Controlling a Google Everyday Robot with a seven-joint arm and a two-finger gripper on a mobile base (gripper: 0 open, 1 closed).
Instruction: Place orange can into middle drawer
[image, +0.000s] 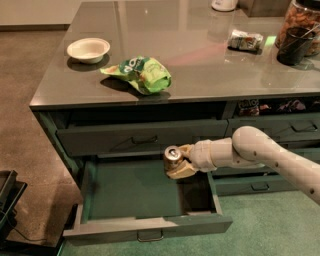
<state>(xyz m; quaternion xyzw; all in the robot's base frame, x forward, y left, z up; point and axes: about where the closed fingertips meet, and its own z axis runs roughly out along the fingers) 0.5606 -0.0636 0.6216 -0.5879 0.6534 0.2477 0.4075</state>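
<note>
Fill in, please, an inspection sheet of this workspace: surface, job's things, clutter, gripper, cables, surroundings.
Surface: glossy grey countertop, with grey drawers below it.
Job's things: slim golden-orange drink can with a silver top, held in the air over the right part of the wide grey-green middle drawer, which is pulled open and shows a green inside.
Clutter: green snack bag, white round bowl, silvery foil packet, dark cup and clear snack jar, all on the countertop.
Gripper: cream two-finger gripper, shut on the can, above the open drawer.
Cables: thin dark cable on the floor at lower left.
Surroundings: brown floor at the left, green carpet in front, black object at lower left.
</note>
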